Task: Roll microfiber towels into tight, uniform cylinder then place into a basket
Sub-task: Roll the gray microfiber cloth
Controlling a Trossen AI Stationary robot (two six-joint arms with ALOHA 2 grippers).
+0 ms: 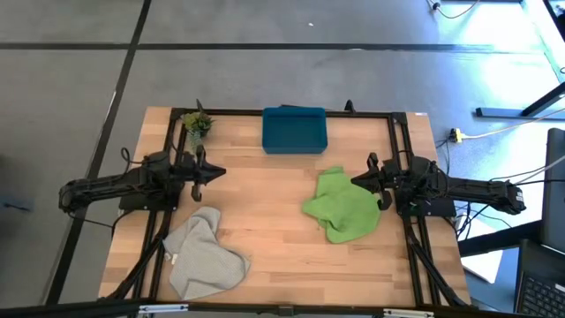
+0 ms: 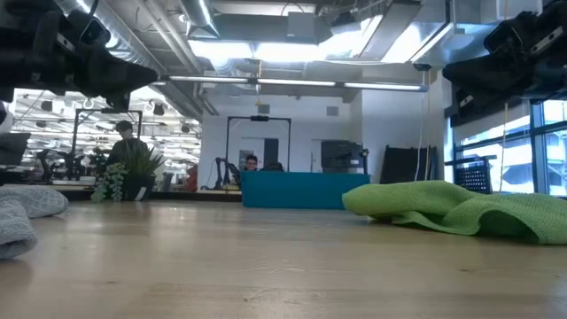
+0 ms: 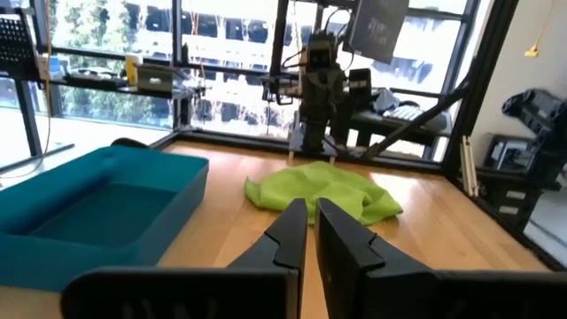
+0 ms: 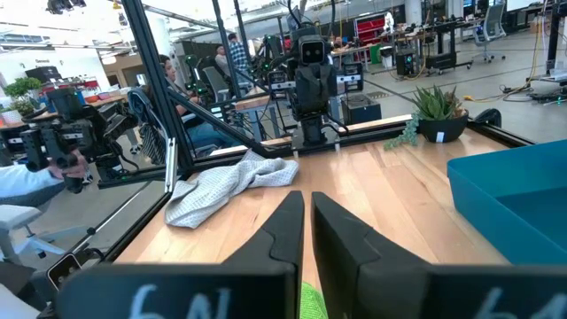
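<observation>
The left pincer is held above the worktop, and its two fingers are almost pressed together with nothing between them. The right pincer is held above the worktop too, facing the left one, and its fingers are also nearly together and hold nothing.

The lime green towel is spread loose and crumpled on the worktop, just in front of the right pincer and partly below it. No roll has been made. Its longer side runs from the basket end toward the near edge of the worktop, with a thin corner pointing at the basket.

The grey towel is bunched up flat as well, to the side of the left pincer and well apart from it. Its narrow end points up toward the left pincer, and its wide end lies by the near edge.

The teal basket is set at the far edge, between the two pincers and ahead of both. A small plant is seen near it.
</observation>
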